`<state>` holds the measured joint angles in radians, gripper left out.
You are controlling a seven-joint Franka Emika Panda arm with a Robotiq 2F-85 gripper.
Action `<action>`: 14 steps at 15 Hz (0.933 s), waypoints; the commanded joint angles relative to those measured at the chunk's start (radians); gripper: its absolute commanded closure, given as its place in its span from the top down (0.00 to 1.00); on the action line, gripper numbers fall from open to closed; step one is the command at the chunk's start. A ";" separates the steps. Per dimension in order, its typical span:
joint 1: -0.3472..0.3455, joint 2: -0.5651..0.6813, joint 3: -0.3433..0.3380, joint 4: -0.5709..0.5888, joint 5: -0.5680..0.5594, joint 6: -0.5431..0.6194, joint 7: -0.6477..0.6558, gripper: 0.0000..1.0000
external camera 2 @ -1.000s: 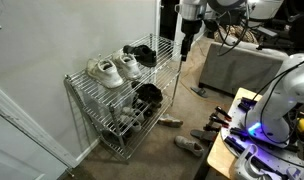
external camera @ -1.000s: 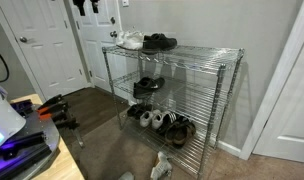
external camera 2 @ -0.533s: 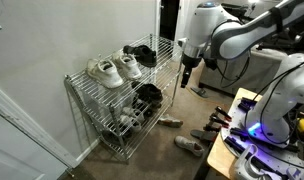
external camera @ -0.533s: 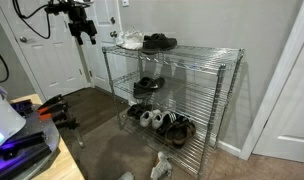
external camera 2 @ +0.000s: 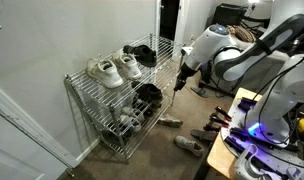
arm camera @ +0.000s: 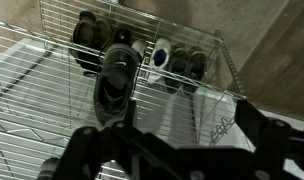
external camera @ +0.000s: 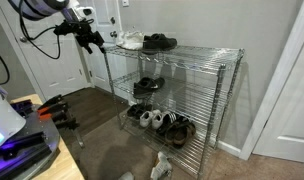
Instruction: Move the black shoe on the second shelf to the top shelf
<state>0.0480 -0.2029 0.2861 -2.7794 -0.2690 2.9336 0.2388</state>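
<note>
The black shoe [external camera: 147, 86] lies on the second shelf [external camera: 197, 96] of the chrome wire rack, towards its door-side end. It also shows in an exterior view [external camera 2: 147, 95] and, through the wire grid, in the wrist view [arm camera: 116, 82]. The top shelf [external camera: 207, 52] holds white sneakers [external camera: 130, 40] and a lower-cut black shoe [external camera: 159, 42]. My gripper [external camera: 92, 38] hangs beside the rack's end at about top-shelf height [external camera 2: 179, 85]. Its fingers are spread wide and empty in the wrist view [arm camera: 177, 150].
The lowest tier holds several shoes [external camera: 162, 121]. Loose shoes [external camera 2: 172, 122] lie on the carpet beside the rack. A white door [external camera: 52, 50] stands behind the arm. A desk with equipment [external camera 2: 257, 140] is close by.
The arm has come down from high up and moved closer to the rack's end. The gripper now hangs lower, beside the shelves. The shoes have not moved.
</note>
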 commanded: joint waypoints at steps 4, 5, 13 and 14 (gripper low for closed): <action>-0.253 0.226 0.030 0.212 -0.361 0.015 0.241 1.00; -0.258 0.264 0.022 0.246 -0.407 0.002 0.276 1.00; -0.223 0.448 -0.009 0.360 -0.486 -0.028 0.351 1.00; -0.219 0.473 -0.009 0.374 -0.486 -0.028 0.351 1.00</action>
<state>-0.1711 0.2711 0.2774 -2.4055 -0.7553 2.9055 0.5902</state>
